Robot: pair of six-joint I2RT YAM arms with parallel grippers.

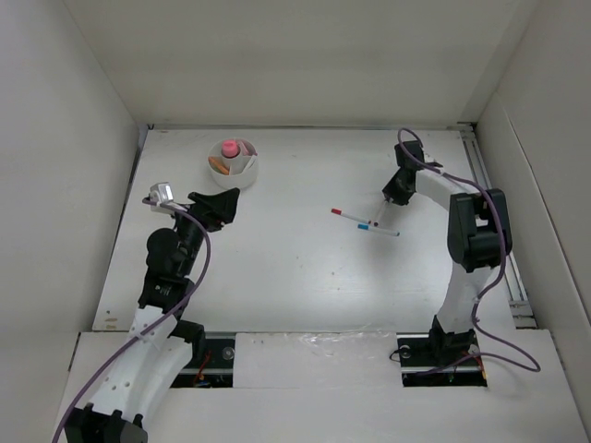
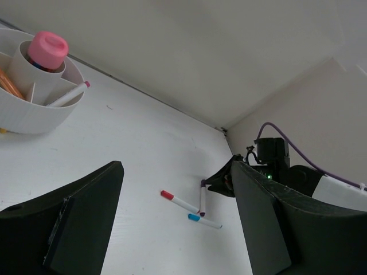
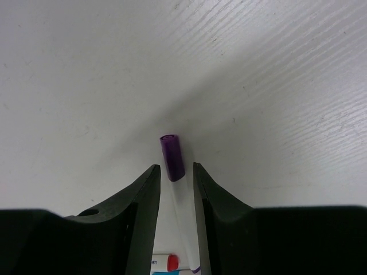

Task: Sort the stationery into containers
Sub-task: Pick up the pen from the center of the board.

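Where the right arm stretches out over the white table (image 1: 295, 277), its claw (image 3: 175, 167) sits narrow around a purple-capped pen (image 3: 172, 157). The two fingers (image 3: 143, 200) close in on the white barrel just behind the cap. That pen lies low against the table with its cap pointing away from the wrist. Its tail end is just beside the spot where two other pens meet, a red-capped pen (image 1: 343, 214) and a blue-capped pen (image 1: 380, 230). Those two lie almost end to end near the middle of the table.

Over on the left, the other claw (image 1: 220, 205) hangs wide open with nothing between its fingers, just on the near side of the round white bowl (image 2: 40, 117). The bowl stands toward the far left of the table, well apart from the three loose pens. A stubby pink-topped thing (image 2: 47, 48) stands in the bowl's middle cup. An orange piece (image 1: 219, 166) lies in one outer compartment, and a white pen (image 2: 69, 96) leans in another with its tip poking over the rim.
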